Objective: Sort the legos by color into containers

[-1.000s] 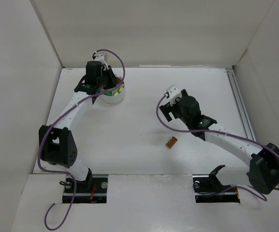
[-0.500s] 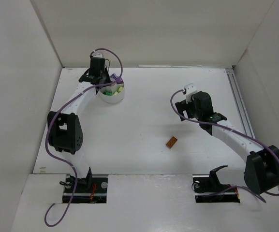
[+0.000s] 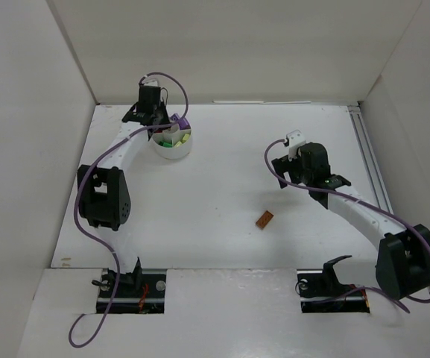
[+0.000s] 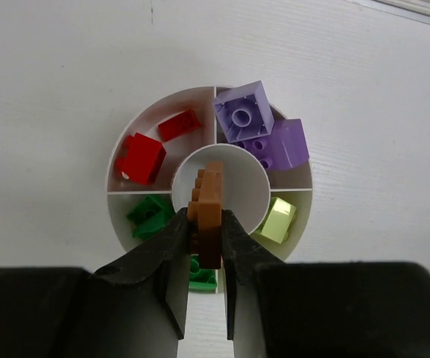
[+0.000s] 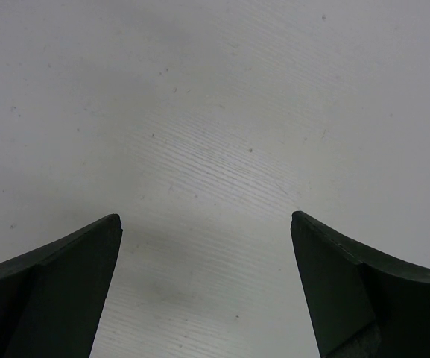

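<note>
Two orange-brown legos are not yet in the dish (image 4: 149, 119). One orange-brown brick (image 4: 206, 212) is clenched edge-on in the left gripper (image 4: 202, 224), directly over the dish's bare centre well (image 4: 237, 175). The loose brick (image 3: 264, 219) lies on the table, well apart from the dish, toward the right arm. The right gripper (image 5: 204, 218) has its jaws spread wide and empty, far from the dish.

Risk: the pinch takes only the brick's lower end. On release it may tip into the green wedge (image 4: 147, 216) beside the well, or perch on a divider.

Writing and brand marks: none legible.
</note>
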Available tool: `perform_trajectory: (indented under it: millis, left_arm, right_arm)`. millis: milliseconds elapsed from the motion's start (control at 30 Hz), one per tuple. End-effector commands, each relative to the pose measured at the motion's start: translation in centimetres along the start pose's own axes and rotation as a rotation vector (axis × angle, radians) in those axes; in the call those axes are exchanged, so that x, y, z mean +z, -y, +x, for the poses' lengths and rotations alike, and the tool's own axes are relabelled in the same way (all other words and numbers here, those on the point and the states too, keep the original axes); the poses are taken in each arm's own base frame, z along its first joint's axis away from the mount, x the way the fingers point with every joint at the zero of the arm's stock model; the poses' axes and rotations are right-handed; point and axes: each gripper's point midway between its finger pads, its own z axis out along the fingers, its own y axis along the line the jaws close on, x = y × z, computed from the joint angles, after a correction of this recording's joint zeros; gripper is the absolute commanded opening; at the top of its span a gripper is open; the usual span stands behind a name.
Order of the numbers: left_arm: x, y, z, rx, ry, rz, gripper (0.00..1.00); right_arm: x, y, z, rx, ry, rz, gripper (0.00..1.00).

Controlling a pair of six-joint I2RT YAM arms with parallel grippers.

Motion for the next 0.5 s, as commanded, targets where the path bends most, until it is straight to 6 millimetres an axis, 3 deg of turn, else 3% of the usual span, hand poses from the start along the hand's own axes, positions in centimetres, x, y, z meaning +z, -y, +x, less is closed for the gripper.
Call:
perform_trajectory:
  millis: [0,200,233,333,467]
  left_arm:
    - [0.2,0.6,-1.6,0.01,0.022,0.028,0.0]
    - [0.4,0.9,-1.3,0.021,0.005,0.048,0.03]
    - [0.5,0.8,-0.9,0.022,-0.005,0.045,0.16]
    - [-0.5,0.7,-0.5,0.021,-0.007,0.054,0.3]
    - [-2.0,0.9,-1.7,0.017,0.041,0.071,0.39]
  right_arm:
    - [-0.1,0.0,-0.8,0.018,0.029,-0.007,1.0]
    - [0.1,0.0,-0.5,0.022,0.021,-0.019,1.0]
    - [0.0,-0.1,-0.3,0.021,0.012,-0.021,1.0]
    - [0.3,-0.9,0.3,0.044,-0.001,-0.057,1.0]
    - [-0.1,-1.8,1.9,0.113,-0.05,-0.071,1.0]
